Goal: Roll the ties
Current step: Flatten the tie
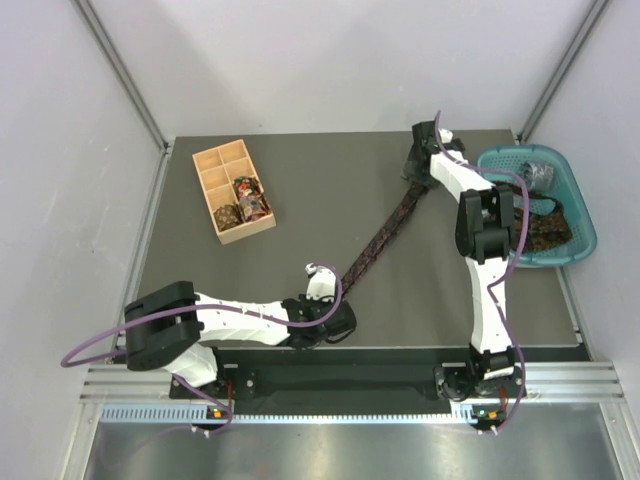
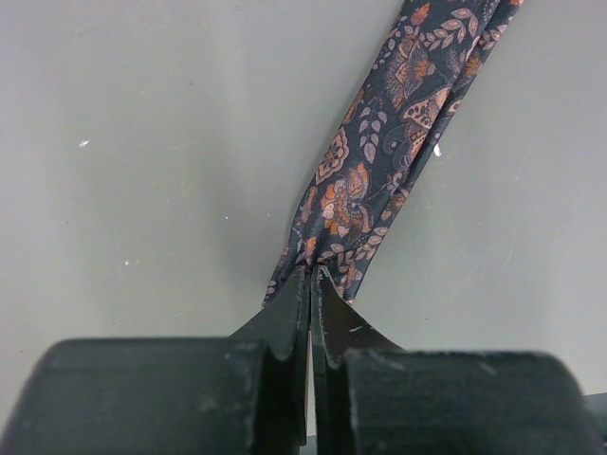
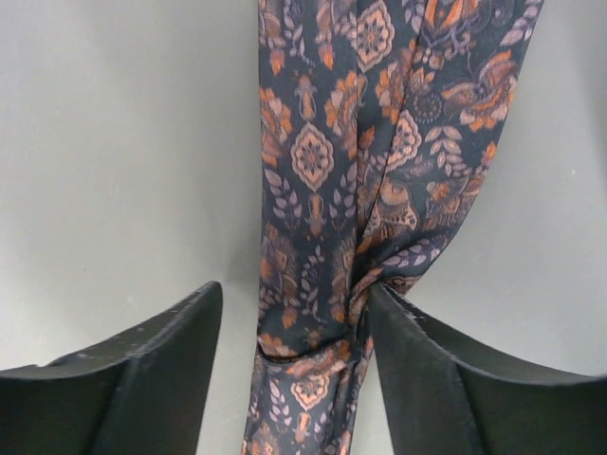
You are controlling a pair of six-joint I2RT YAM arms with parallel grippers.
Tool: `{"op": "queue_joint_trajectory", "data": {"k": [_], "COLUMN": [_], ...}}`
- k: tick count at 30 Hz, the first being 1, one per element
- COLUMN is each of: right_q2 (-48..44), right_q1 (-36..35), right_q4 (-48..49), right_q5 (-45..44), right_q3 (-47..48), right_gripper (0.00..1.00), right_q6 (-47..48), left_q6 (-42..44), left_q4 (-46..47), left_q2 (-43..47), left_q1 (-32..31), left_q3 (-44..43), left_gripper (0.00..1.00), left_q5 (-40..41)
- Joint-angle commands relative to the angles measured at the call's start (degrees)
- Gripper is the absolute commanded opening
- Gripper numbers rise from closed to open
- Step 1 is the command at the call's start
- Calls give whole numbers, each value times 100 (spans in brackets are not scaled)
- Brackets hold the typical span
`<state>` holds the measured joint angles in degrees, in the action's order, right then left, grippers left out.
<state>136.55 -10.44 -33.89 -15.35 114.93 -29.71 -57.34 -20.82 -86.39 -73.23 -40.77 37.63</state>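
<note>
From above, the dark grey worktop (image 1: pixel 300 200) has open room across its middle and front. A wooden box (image 1: pixel 207 170) stands near the far left corner with three coiled ties (image 1: pixel 250 195) in its compartments. A teal basket (image 1: pixel 585 215) at the right edge holds more dark fabric. One long paisley tie (image 1: pixel 385 232) lies stretched on a diagonal from the front centre towards the far right. The left claw (image 1: pixel 335 298) is at its near end and the right claw (image 1: pixel 418 168) at its far end, close to the worktop's back edge. From the left wrist, the left claw (image 2: pixel 311 284) is closed tight, pinching the tie (image 2: pixel 370 180) at its narrow end, and the strip runs away up and to the right over bare surface. From the right wrist, the right claw (image 3: pixel 296 294) stands open astride the tie (image 3: pixel 332 171). The right-hand finger touches a bunched fold of cloth, while a gap shows between the left-hand finger and the fabric, so nothing is gripped.
</note>
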Motion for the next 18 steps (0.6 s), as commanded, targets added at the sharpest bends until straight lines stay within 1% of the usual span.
{"op": "queue_joint_trajectory", "data": {"k": [1,5,6,8,9,12,14,18], "right_q2": [267,109,-39,-259,-556,-1050,-1078,-981], "right_q1": [191,200,209,209,209,217,217,217], "right_q4": [-179,-302,-285,-110,143,566,489,15], "right_q5": [-20,-160,-196,-170,-178,-196,-170,-337], "right_q3": [187,100,-57,-356,-732,-1314,-1281,-982], "right_gripper": [64,64,64,78,88,89,87,84], "right_q6": [53,71,80,124,141,194,194,89], "left_q6": [-5,100,118,170,188,241,250,259], "left_q4": [-511,-476,-467,-467,-458,-458,-458,-476], "left_q2": [60,184,201,210,202,193,228,342], "left_q1": [2,-7,-7,-7,-16,-16,-33,-77], "left_q3": [122,105,105,70,70,43,34,61], "left_gripper": [0,0,0,0,0,0,0,0], "left_q5": [60,-1,-10,-36,-27,-36,-45,-45]}}
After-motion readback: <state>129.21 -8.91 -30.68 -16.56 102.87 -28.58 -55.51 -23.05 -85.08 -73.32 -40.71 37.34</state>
